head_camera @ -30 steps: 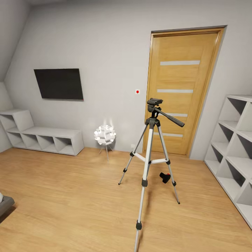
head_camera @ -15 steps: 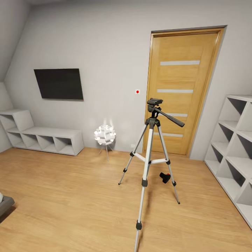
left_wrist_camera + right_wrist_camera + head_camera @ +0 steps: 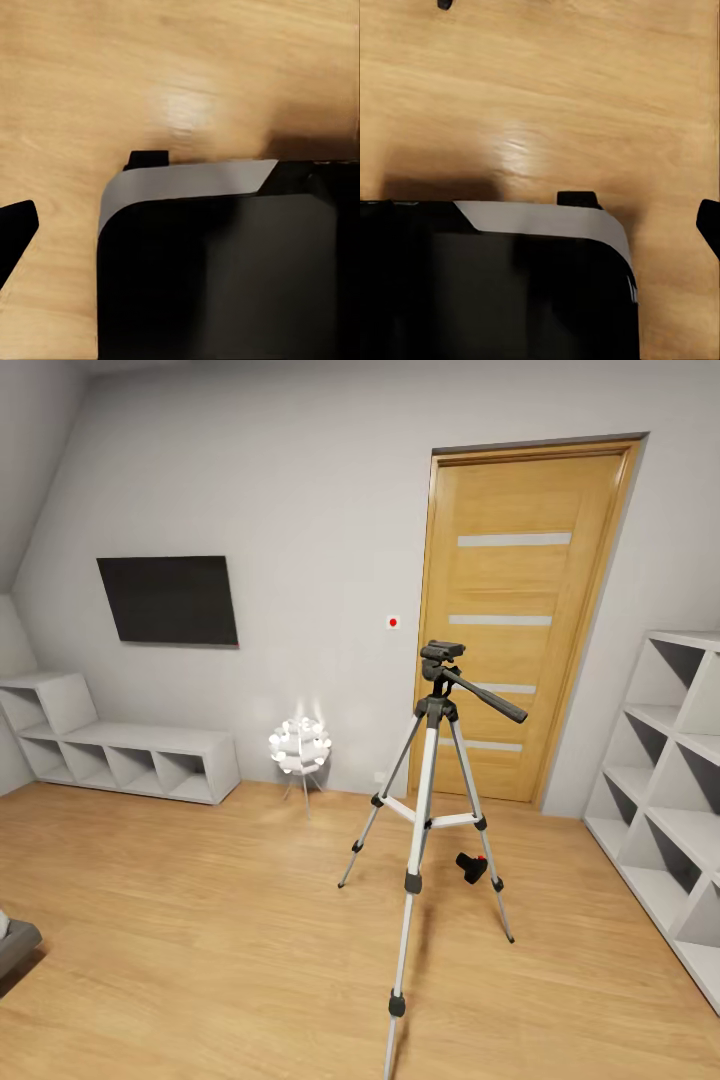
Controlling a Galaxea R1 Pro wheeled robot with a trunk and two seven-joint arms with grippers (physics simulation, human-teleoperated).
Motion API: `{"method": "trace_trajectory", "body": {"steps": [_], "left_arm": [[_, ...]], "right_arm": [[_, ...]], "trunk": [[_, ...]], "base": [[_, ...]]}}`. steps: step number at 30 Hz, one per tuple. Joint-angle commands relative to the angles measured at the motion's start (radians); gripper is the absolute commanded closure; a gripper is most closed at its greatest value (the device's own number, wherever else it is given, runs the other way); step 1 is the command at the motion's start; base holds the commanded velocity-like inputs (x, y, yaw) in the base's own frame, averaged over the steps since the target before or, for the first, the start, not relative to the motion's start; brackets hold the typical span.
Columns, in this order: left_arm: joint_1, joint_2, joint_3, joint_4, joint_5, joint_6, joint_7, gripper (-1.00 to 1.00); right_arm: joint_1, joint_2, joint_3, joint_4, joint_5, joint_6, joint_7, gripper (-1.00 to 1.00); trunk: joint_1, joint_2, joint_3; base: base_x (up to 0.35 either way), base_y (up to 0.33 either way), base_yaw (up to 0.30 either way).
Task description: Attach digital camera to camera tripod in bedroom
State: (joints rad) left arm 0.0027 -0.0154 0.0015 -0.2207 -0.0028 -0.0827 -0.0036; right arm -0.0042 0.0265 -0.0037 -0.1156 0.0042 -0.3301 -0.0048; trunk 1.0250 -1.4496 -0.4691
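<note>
The camera tripod stands in the middle of the bedroom's plank floor, silver legs spread, black head and long pan handle pointing right. The digital camera lies on the floor behind the tripod's right leg, small and black with a red spot. In the left wrist view one black fingertip shows far out at the frame's edge above the wood floor. In the right wrist view one fingertip shows likewise. Both grippers hang beside my black base, spread open and holding nothing.
An oak door with frosted strips is behind the tripod. White cube shelves line the right wall, and low white shelves sit under a wall screen. A white ball lamp stands left of the tripod. My dark base is below the wrists.
</note>
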Motion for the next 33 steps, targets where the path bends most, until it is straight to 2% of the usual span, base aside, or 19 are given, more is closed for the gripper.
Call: {"method": "trace_trajectory", "body": {"steps": [1,14,19,20,26,33], "left_arm": [[0.000,0.000,0.000,-0.011,-0.001,-0.018,0.001,-1.00],[0.000,0.001,0.002,-0.095,0.000,-0.172,-0.001,-1.00],[0.000,0.002,0.002,-0.115,0.004,-0.251,0.002,-1.00],[0.000,0.003,0.001,-0.115,0.006,-0.289,0.005,-1.00],[0.000,0.006,0.001,-0.100,0.007,-0.355,0.007,-1.00],[0.000,0.005,0.000,-0.094,0.010,-0.376,0.008,-1.00]], "right_arm": [[0.000,0.000,-0.001,-0.022,0.000,-0.014,-0.001,-1.00],[0.000,0.000,-0.001,-0.260,0.001,-0.032,-0.002,-1.00],[0.000,-0.002,0.000,-0.335,0.003,-0.033,-0.001,-1.00],[0.000,-0.002,0.000,-0.350,0.004,-0.034,-0.001,-1.00],[0.000,-0.003,0.000,-0.360,0.004,-0.069,0.002,-1.00],[0.000,-0.003,-0.002,-0.355,0.003,-0.106,0.003,-1.00]], "trunk": [[0.000,0.000,-0.001],[0.000,0.000,-0.001],[0.000,0.000,-0.001],[0.000,0.000,-0.001],[0.000,0.000,-0.001],[0.000,0.000,-0.001]], "base": [[0.000,0.000,0.000],[0.000,0.000,0.000],[0.000,0.000,0.000],[0.000,0.000,0.000],[0.000,0.000,0.000],[0.000,0.000,0.000]]}}
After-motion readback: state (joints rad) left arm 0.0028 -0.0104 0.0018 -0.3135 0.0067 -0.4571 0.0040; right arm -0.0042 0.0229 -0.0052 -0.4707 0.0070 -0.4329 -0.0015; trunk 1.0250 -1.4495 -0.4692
